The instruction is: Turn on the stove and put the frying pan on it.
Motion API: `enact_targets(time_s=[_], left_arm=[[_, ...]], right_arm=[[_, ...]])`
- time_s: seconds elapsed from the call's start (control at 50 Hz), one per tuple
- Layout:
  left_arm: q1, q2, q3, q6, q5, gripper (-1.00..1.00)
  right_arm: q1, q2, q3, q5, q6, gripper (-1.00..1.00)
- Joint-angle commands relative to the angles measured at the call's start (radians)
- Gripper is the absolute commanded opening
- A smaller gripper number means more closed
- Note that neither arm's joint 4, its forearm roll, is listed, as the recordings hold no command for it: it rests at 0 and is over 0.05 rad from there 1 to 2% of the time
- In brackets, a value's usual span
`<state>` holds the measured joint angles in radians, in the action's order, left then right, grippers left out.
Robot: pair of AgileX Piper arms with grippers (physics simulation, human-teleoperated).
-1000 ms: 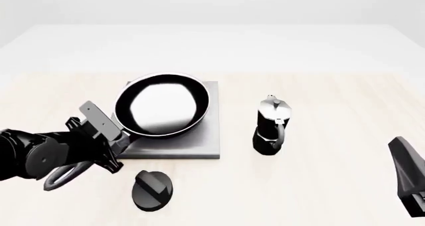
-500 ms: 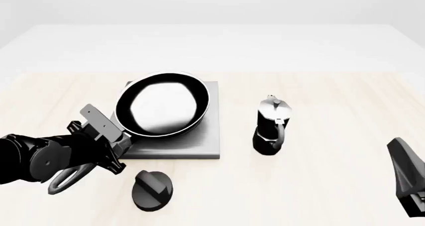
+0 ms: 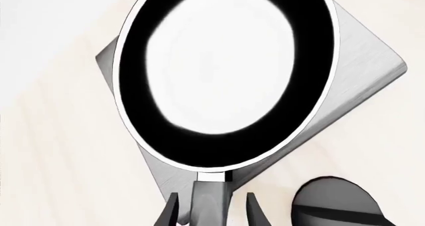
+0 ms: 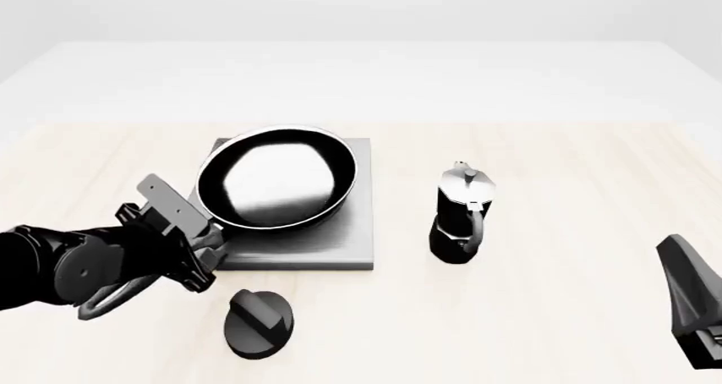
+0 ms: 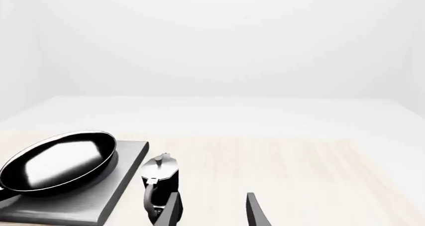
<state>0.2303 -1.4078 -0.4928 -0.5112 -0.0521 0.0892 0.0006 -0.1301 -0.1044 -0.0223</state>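
The glossy black frying pan [image 4: 279,179] sits on the grey stove slab [image 4: 344,242] and covers its rings. The pan's long handle runs back toward my left arm, with its loop end showing below the wrist. My left gripper [image 4: 206,234] straddles the handle near the pan. In the left wrist view the pan [image 3: 226,76] lies over the slab [image 3: 362,79], and the fingers [image 3: 171,215] stand apart on both sides of the handle [image 3: 211,198] with a gap each side. The black ridged knob [image 4: 259,320] lies in front of the slab. My right gripper [image 4: 684,282] is open and empty at the right edge.
A black-and-silver moka pot [image 4: 461,215] stands upright to the right of the stove, between it and my right arm. It also shows in the right wrist view [image 5: 159,178], beside the slab [image 5: 99,201] and pan [image 5: 56,161]. The knob also shows in the left wrist view [image 3: 335,206].
The pan has shifted slightly farther onto the slab and now lies flat on it. My left arm has moved a little with the handle. The right arm has not moved.
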Motion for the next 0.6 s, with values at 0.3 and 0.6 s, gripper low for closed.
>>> enact_targets(time_s=[0.3, 0.6], left_arm=[[0.003, 0.124, -0.042, 0.009, 0.113, 1.0], [0.014, 0.248, -0.094, 0.02, 0.233, 1.0]], right_arm=[[0.004, 0.0, -0.007, -0.003, 0.0, 1.0], [0.006, 0.0, -0.023, -0.013, 0.003, 1.0]])
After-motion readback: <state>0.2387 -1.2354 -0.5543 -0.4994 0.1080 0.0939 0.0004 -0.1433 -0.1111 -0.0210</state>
